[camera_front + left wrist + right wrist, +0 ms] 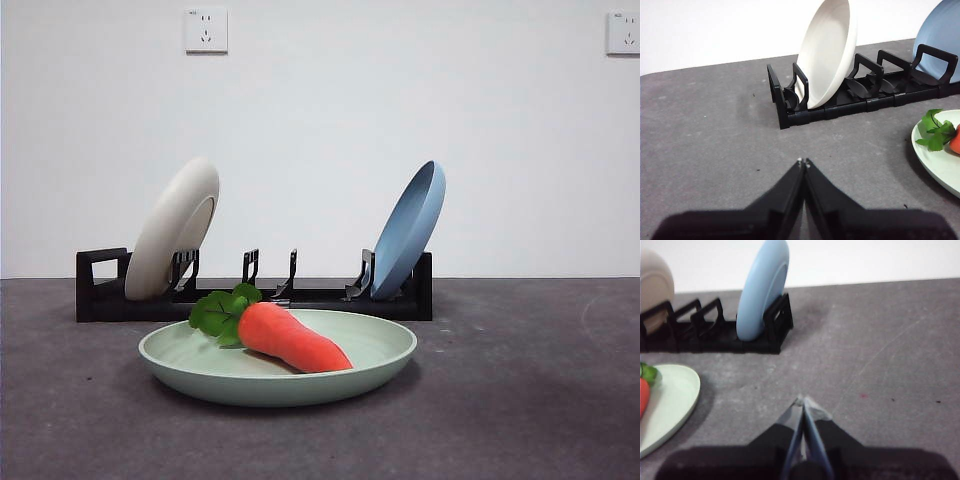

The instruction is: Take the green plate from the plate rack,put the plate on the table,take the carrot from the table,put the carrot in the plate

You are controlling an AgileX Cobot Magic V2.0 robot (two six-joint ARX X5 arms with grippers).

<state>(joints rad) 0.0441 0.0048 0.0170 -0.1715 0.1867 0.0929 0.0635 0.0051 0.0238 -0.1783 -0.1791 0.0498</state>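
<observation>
The green plate (372,362) lies flat on the dark grey table (540,400) in front of the black plate rack (300,296). The carrot (292,339) lies in the plate, its leaves toward the rack's handle end. The plate's edge also shows in the left wrist view (935,160) and the right wrist view (670,405). My left gripper (803,161) is shut and empty, over bare table to the side of the rack's handle end. My right gripper (803,401) is shut and empty, over bare table on the other side of the plate. Neither gripper shows in the front view.
A cream-white plate (172,228) leans in the rack near its handle end. A blue plate (410,228) leans at the other end. A white wall (320,120) with sockets stands behind the table.
</observation>
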